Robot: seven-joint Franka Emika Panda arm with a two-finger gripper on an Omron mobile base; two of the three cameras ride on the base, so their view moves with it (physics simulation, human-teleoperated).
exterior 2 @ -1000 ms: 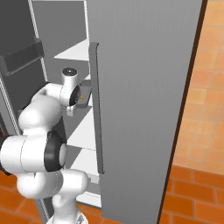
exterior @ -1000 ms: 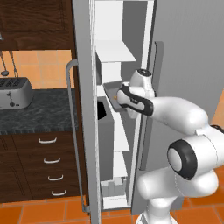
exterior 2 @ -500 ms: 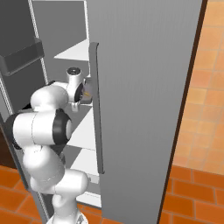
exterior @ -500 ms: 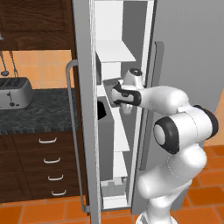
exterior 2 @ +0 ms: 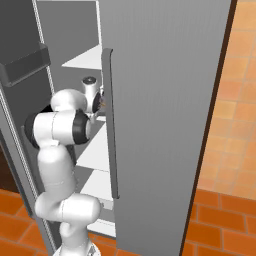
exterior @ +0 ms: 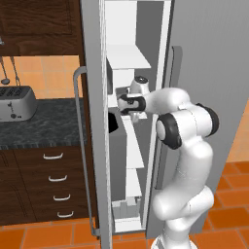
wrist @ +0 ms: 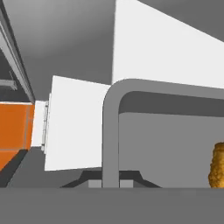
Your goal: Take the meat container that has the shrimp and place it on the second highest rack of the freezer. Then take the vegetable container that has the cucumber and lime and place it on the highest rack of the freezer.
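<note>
The two-finger gripper (exterior: 122, 103) of the white arm is reaching into the narrow compartment of the tall grey freezer (exterior: 92, 73), at the level of the second white shelf (exterior: 127, 129) from the top, just under the highest white shelf (exterior: 127, 57). Its jaws are standing together, closed on the rim of the grey rectangular meat container with rounded corners (wrist: 131, 131), which the hand view is showing from very close: a raised grey rim bending around a flat grey floor. At the right edge of that view a small orange-brown lumpy piece (wrist: 217, 165) is lying inside the tray; it is probably the shrimp, though most of it is cut off, so this is not certain. In the right base view the gripper (exterior 2: 100, 103) is half hidden behind the long grey bar handle (exterior 2: 111, 122) of the closed door, with a little orange-brown spot beside it. The container is looking stiff, thin-walled and light, and it is probably not fragile. Held only at one edge, it is likely to tilt, and the small loose piece inside could then slide on the smooth floor. The rim is the sensible place for taking hold, because the flat floor is offering nothing to pinch. Whether the tray is already resting on the shelf cannot be told from these views.
</note>
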